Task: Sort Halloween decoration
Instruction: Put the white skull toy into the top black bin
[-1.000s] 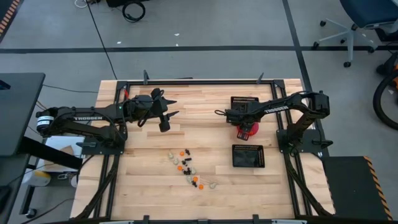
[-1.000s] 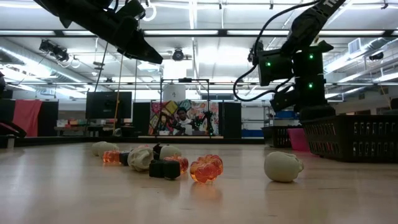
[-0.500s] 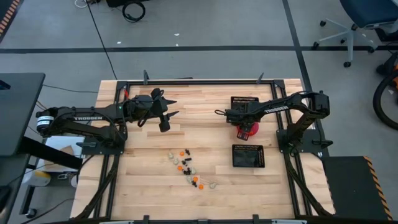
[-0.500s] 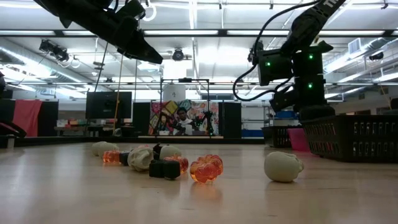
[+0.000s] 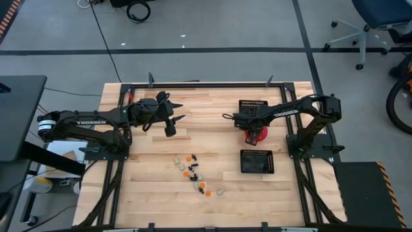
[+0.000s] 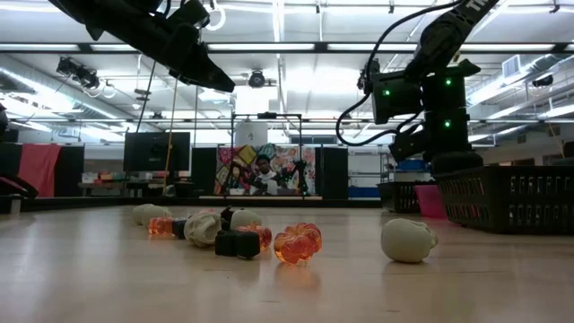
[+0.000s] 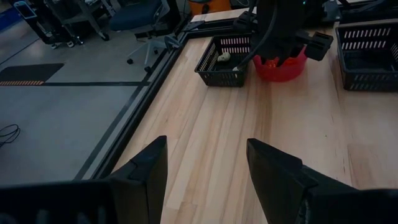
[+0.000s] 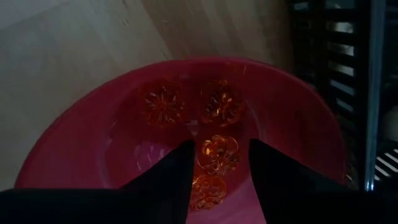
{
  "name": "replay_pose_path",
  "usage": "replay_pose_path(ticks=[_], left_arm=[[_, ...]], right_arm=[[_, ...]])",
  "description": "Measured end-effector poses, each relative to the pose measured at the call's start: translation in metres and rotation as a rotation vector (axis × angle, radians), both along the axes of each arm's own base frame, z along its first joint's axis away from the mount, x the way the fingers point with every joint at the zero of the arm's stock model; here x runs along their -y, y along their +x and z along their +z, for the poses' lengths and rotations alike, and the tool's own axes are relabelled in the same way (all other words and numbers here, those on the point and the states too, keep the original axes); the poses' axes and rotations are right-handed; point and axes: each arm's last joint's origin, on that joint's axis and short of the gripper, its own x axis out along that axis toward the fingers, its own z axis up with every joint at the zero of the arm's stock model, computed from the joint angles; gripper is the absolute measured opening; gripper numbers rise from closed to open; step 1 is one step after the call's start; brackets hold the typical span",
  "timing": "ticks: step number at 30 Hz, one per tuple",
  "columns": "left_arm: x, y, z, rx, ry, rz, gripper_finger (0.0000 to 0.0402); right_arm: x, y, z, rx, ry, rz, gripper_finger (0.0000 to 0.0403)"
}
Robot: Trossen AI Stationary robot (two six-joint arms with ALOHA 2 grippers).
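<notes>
Halloween decoration (image 5: 195, 174): loose cluster of tiny orange, black and cream trinkets near the middle of the surface (image 5: 212, 145), toward its front; exact count unclear from above. Low view shows one cream skull (image 6: 408, 240) apart from the rest
Pink-red bowl (image 8: 74, 143): one, between the two trays, holding four orange pumpkins (image 8: 219, 154)
Black mesh trays: two; far tray (image 7: 225, 61) holds at least two pale pieces; near tray (image 5: 257, 162), contents unclear
Right claw (image 8: 217, 163): directly above the bowl, fingers parted, gripping nothing
Left claw (image 7: 205, 171): partly open, empty, raised over bare wood at the left rear
Open wood surrounds the cluster on all sides
</notes>
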Motion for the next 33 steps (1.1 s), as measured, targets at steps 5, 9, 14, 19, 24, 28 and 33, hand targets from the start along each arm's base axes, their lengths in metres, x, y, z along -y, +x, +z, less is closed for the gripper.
replay_pose_path(ticks=[5,9,14,19,24,28,33], left_arm=[[0.000,0.000,0.000,0.000,0.000,0.000,0.0192],[0.000,0.000,0.000,0.000,0.000,0.000,0.0192],[0.000,0.000,0.000,0.000,0.000,0.000,0.0192],[0.000,0.000,0.000,0.000,0.000,0.000,0.0192],[0.000,0.000,0.000,0.000,0.001,0.000,0.0192],[0.000,0.000,0.000,0.000,0.000,0.000,0.0192],[0.000,0.000,0.000,0.000,0.001,0.000,0.0192]], right_arm=[[0.000,0.000,0.000,0.000,0.000,-0.001,0.0158],[0.000,0.001,0.003,-0.013,0.010,-0.005,0.0158],[0.001,0.008,0.017,-0.012,0.012,-0.022,0.0158],[0.000,0.017,0.033,-0.004,-0.011,-0.017,0.0158],[-0.005,0.027,0.054,0.007,-0.048,-0.007,0.0158],[-0.015,0.039,0.069,0.069,-0.058,0.032,0.0158],[-0.031,0.053,0.083,0.167,-0.067,0.099,0.0158]])
